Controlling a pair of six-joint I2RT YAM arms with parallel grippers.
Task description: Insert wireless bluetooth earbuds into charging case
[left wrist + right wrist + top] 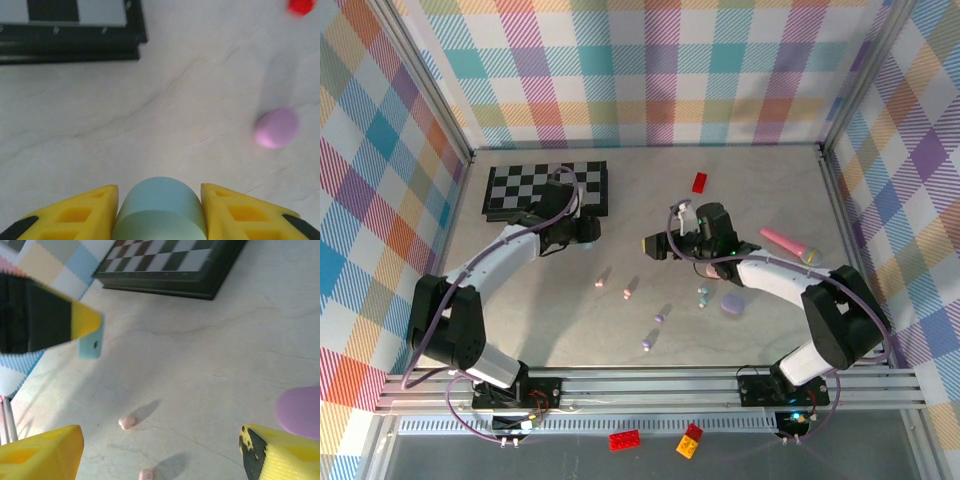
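Observation:
My left gripper (pixel 160 202) is shut on a light blue charging case (pixel 160 207), held between its yellow fingers (pixel 75 215) well above the table. In the top view this gripper (pixel 582 233) sits in front of the chessboard. My right gripper (pixel 654 245) faces it, open wide (pixel 160 455), with nothing between its fingers. Below it lie two pink earbuds (pixel 127 422) (pixel 146 474). On the table lie pink earbuds (pixel 604 277) (pixel 629 288), purple earbuds (pixel 662 315) (pixel 649 340) and light blue earbuds (pixel 702 296). The held case (pixel 90 343) shows in the right wrist view.
A purple case (pixel 732 304) lies by the right arm. A pinkish case (pixel 276 127) rests right of the left gripper. A chessboard (pixel 546 188) is at the back left, a red brick (pixel 700 182) behind centre, a pink toy microphone (pixel 790 243) right.

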